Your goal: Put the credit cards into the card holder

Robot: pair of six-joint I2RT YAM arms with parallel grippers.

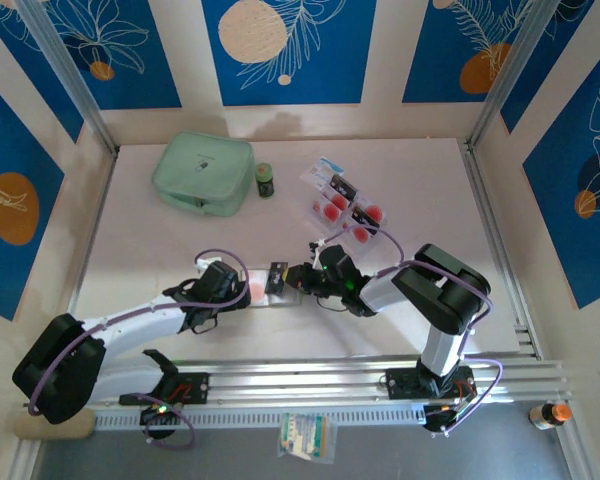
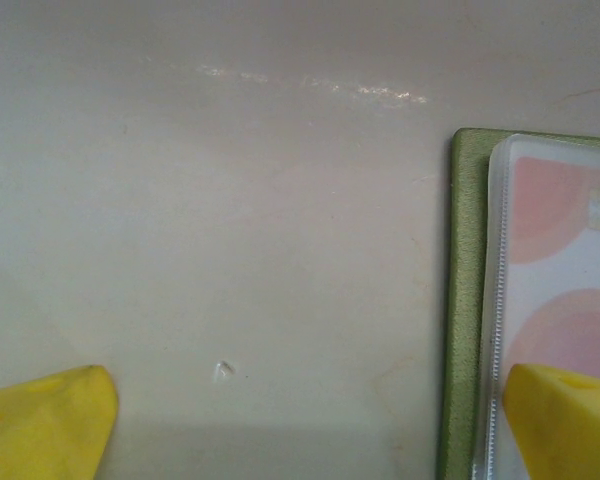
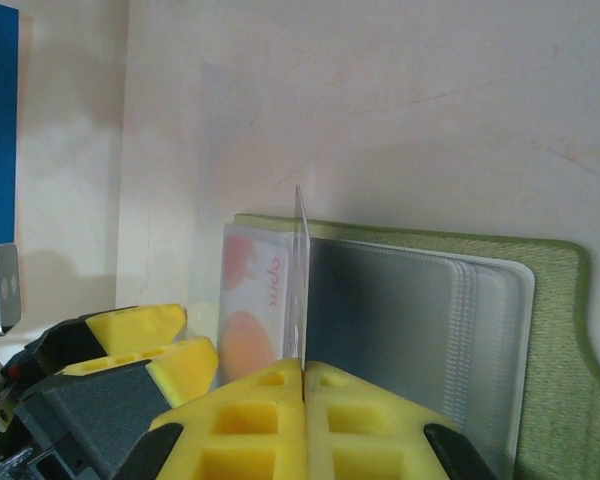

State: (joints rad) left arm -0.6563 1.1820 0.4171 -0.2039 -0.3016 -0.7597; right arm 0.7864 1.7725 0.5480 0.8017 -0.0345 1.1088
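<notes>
Left gripper [image 2: 305,400] is spread wide and holds nothing. One yellow fingertip [image 2: 565,425] overlaps the olive-green square fabric card holder [image 2: 467,300], which lies open on the white table [image 2: 230,200]. One red-dotted whitish card [image 2: 565,260] sits in its clear sleeve. Right gripper [image 3: 303,385] is clamped on a thin sheet [image 3: 302,280] standing on edge over the holder; whether it is a card or a sleeve is unclear. Roughly six loose flat cards [image 1: 342,208] lie farther right.

Pale table [image 1: 140,240]; blue leaf-print wall panels [image 1: 310,70]; aluminium posts [image 1: 65,80].
</notes>
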